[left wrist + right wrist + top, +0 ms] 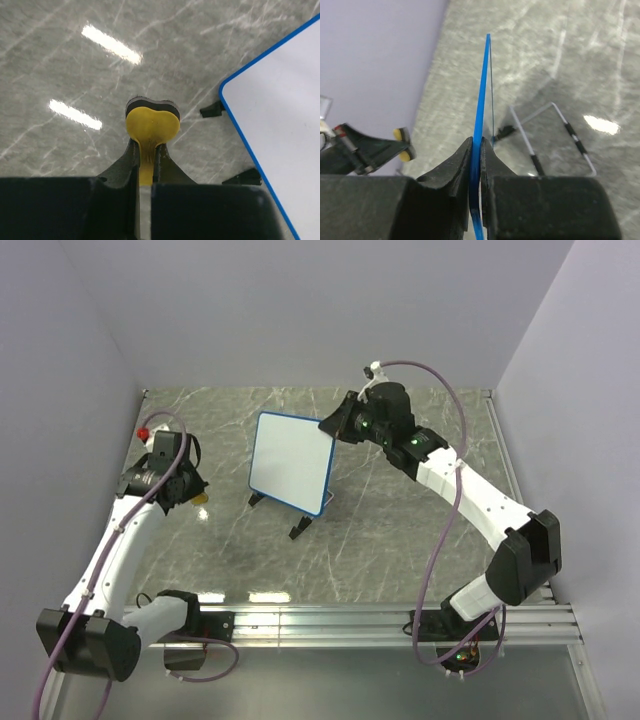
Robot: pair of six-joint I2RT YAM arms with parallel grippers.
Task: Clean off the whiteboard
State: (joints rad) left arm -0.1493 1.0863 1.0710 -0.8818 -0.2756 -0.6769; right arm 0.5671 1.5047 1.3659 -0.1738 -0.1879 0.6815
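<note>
The right gripper (477, 152) pinches a corner of the blue-rimmed, white rectangular whiteboard (290, 462), steadying it mid-way across the marbled table (400, 540). Its face seems clean. The left gripper (145, 152) clamps a yellow foam eraser (151, 124) just beside it.

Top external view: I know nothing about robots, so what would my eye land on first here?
The whiteboard with its blue rim stands out in the middle of the marble table. Its face is blank white, and the right gripper is clamped on its edge at the upper right corner. To its left, the left gripper pinches a small yellow eraser, apart from the board.
</note>
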